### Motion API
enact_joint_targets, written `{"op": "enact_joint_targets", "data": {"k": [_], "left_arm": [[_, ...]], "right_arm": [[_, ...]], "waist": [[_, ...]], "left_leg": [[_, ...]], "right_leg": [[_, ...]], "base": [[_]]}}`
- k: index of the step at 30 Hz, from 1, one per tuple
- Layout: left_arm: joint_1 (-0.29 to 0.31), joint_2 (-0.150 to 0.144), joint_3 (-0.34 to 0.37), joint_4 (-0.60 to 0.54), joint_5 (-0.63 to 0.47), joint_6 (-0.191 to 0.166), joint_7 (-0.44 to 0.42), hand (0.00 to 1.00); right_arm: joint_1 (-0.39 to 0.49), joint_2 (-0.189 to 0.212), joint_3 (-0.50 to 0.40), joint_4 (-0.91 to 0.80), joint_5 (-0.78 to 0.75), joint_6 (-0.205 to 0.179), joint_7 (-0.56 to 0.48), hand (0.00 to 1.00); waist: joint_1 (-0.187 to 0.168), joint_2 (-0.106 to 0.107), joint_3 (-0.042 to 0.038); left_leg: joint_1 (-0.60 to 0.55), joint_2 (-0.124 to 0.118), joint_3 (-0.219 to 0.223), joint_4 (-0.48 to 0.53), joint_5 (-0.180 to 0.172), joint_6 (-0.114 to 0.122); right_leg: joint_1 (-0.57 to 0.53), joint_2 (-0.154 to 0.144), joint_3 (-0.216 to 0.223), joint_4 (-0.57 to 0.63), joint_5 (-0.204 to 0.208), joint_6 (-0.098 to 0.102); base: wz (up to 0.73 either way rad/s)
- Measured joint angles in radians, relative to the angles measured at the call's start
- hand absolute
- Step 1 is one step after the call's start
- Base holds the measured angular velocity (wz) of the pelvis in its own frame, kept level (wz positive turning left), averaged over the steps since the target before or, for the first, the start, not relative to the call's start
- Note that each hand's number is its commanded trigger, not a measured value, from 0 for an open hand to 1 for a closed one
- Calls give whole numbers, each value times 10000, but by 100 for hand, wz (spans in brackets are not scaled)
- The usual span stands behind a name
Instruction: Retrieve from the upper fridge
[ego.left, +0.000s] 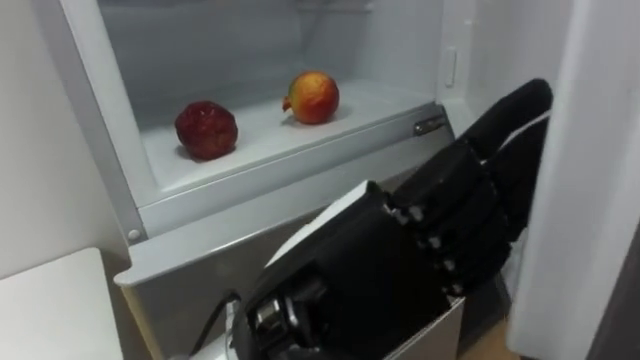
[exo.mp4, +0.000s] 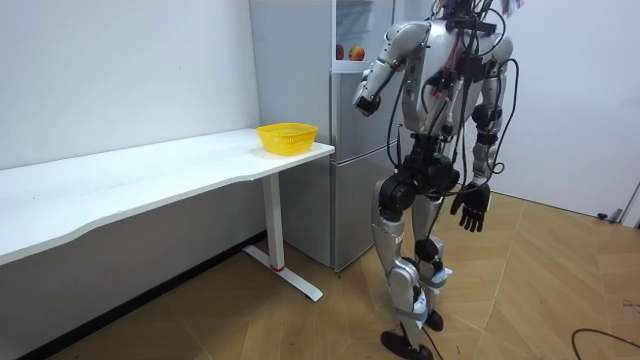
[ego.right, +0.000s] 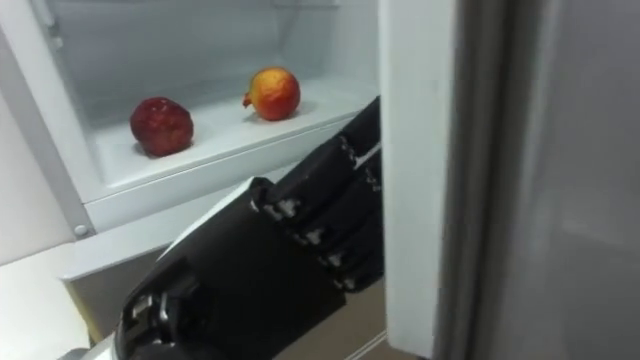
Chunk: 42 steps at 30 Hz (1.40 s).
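The white inside of the upper fridge compartment (ego.left: 250, 50) is dim and grey toward the back and lighter near the front, with no hard glare on its walls. On its white shelf (ego.left: 280, 140) the dark red round fruit (ego.left: 206, 130) and the orange-red round fruit (ego.left: 313, 97) each throw a soft, faint shadow close under them, and the orange-red one carries a pale gleam. The black left hand (ego.left: 455, 215) in front of the compartment is dim, with little sheen. In the room view the light is flat and bright. The long white worktop (exo.mp4: 150, 175) shades the wall (exo.mp4: 130, 260) beneath it, and the wooden floor (exo.mp4: 560, 280) shines mildly.
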Motion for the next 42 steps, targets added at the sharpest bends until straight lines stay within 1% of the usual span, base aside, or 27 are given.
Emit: {"op": "enact_joint_targets", "data": {"k": [3,8,10,11,14,16,20,24,27,31,33,34,36,39,42], "left_arm": [[-327,17,-93,208,5,0,-12,0],[-528,50,-199,482,6,3,-64,0],[-629,78,-200,534,23,4,-31,0],[-685,87,-201,537,23,4,8,0],[-875,99,-215,552,20,6,35,0],[-977,142,-219,570,20,7,118,0],[-1366,132,-241,790,21,7,217,0],[-1421,128,-276,848,18,6,334,0],[-1453,66,-384,953,13,4,403,0],[-1455,70,-441,986,14,5,441,0],[-1457,67,-441,1003,14,4,500,0],[-1458,64,-441,1014,14,4,511,0],[-1582,33,-472,1179,17,2,526,0],[-1871,46,-560,1384,17,2,597,0],[-1960,43,-589,1493,30,2,598,0]], "right_arm": [[-12,-95,-3,2,-46,1,16,0],[-6,-125,-9,-15,-84,10,38,0],[13,-145,-46,-46,-77,25,103,0],[23,-155,-162,-63,-62,24,134,0],[45,-162,-401,-96,-28,23,106,0],[46,-170,-401,-94,-22,23,63,0],[35,-178,-407,-79,-29,18,-29,0],[38,-182,-481,-93,-45,15,-47,0],[39,-185,-595,-93,-43,17,-86,0],[35,-187,-772,-99,-45,15,-123,0],[34,-191,-774,-99,-65,13,-119,0],[36,-193,-774,-99,-69,11,-118,0],[46,-225,-784,-95,-66,-5,-94,0],[48,-322,-786,-93,-70,-13,-20,0],[39,-377,-786,-94,-78,-12,2,0]], "waist": [[5,68,11],[-69,66,11],[-131,68,10],[-223,73,6],[-264,98,-14],[-296,107,-20],[-386,104,-18],[-548,103,-17],[-559,103,-17],[-644,104,-18],[-786,105,-18],[-797,106,-19],[-848,113,-22],[-911,121,-19],[-1012,128,-16]], "left_leg": [[33,3,-1,-1,0,0],[41,18,17,-2,0,0],[28,17,2,2,0,0],[30,16,5,5,0,0],[9,22,-1,5,0,0],[12,25,-5,5,0,0],[2,27,-8,5,-1,-1],[2,27,-7,4,-1,-1],[13,18,17,4,-2,-2],[22,15,22,6,-2,-2],[21,17,41,6,-2,-2],[22,19,67,6,-2,-2],[33,27,277,7,-2,-2],[42,23,288,8,-2,-2],[51,25,295,8,-2,-2]], "right_leg": [[-1,32,123,17,2,-3],[-13,93,297,17,12,-20],[-26,102,316,-10,12,-22],[-51,102,311,-16,11,-22],[-158,113,357,15,19,-33],[-151,114,357,28,23,-38],[-155,112,354,40,24,-39],[-159,114,368,29,24,-40],[-173,124,444,30,24,-39],[-179,137,506,40,25,-38],[-178,135,484,34,25,-38],[-175,135,491,34,25,-38],[-175,137,520,51,27,-38],[-176,135,536,68,27,-37],[-173,141,551,74,27,-37]], "base": [[-11],[-10],[0],[0],[-8],[-3],[0],[0],[-5],[-5],[0],[-3],[-5],[-1],[0]]}}
